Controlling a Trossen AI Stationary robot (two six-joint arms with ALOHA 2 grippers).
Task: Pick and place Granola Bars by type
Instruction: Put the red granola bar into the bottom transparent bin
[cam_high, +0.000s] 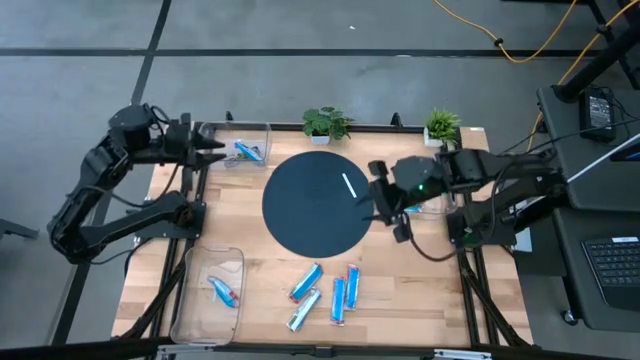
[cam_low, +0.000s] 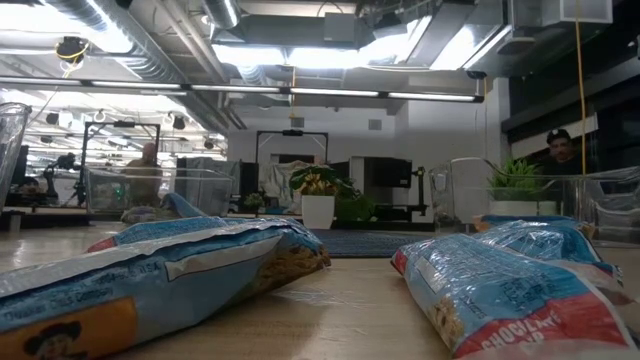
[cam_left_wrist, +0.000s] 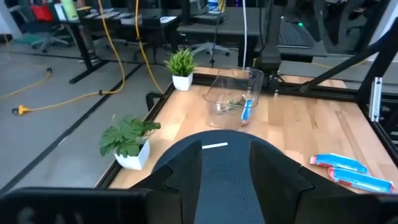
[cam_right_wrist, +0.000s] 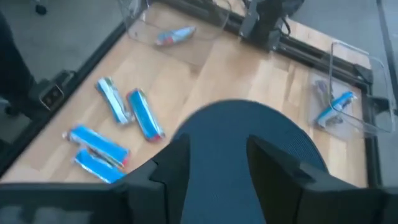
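Four loose Granola Bars (cam_high: 325, 293) lay just off the dark round mat (cam_high: 316, 203), on its side away from the potted plants (cam_high: 326, 123); others sat in clear bins (cam_high: 247, 146) around the mat. The right gripper (cam_high: 385, 205) hovered over the mat's edge, fingers spread and empty. The left gripper (cam_high: 214, 147), fingers parted and holding nothing, waited by a bin.

Two blue granola bars (cam_low: 150, 275) (cam_low: 510, 285) lie close up on the wooden counter (cam_low: 350, 310); a potted plant (cam_low: 318, 195) stands behind; no fingers show.
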